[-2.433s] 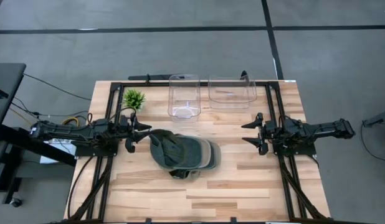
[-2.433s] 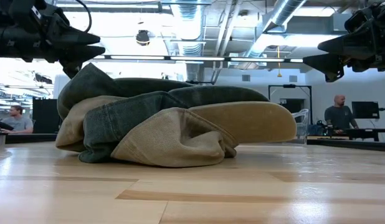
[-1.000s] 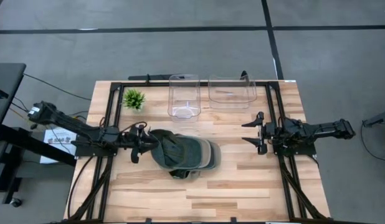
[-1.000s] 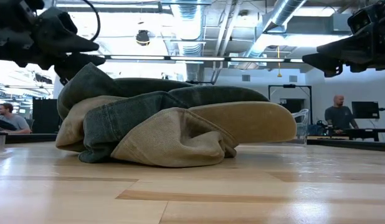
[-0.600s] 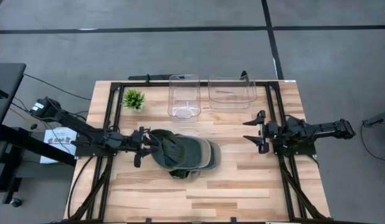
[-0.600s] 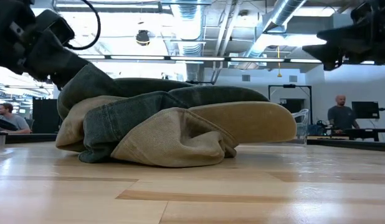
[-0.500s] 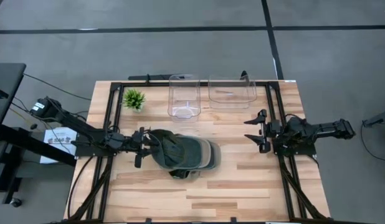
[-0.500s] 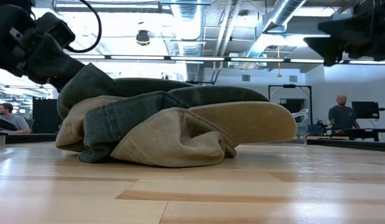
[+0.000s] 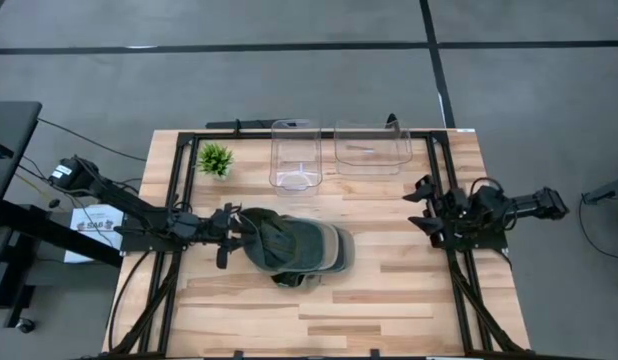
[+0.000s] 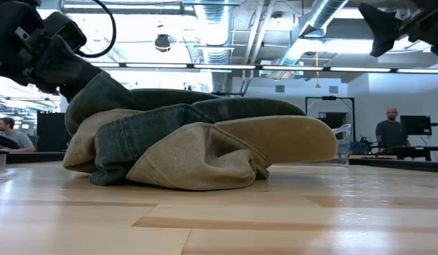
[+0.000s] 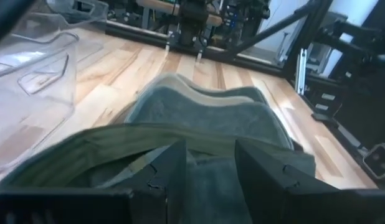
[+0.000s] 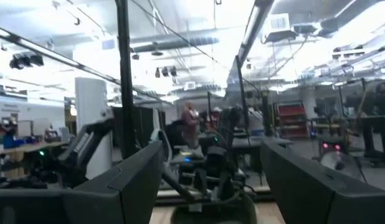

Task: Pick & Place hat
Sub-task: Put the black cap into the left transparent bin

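We find the hat, a crumpled green and tan stack, lying near the middle of the table, in front of the two clear bins. The left gripper sits at the hat's left edge, its jaws partly apart with green fabric between and around the fingers in the left wrist view; we cannot confirm that it holds anything yet. The right gripper hangs well to the right of the hat, raised and tilted, its jaws partly open and empty. Our concern is the layered fabric: we judge that closing here may pinch only the top fold, so the hat could unfurl or slip free on lifting. A drag across the table toward the small plant behind the hat's left side is also possible.
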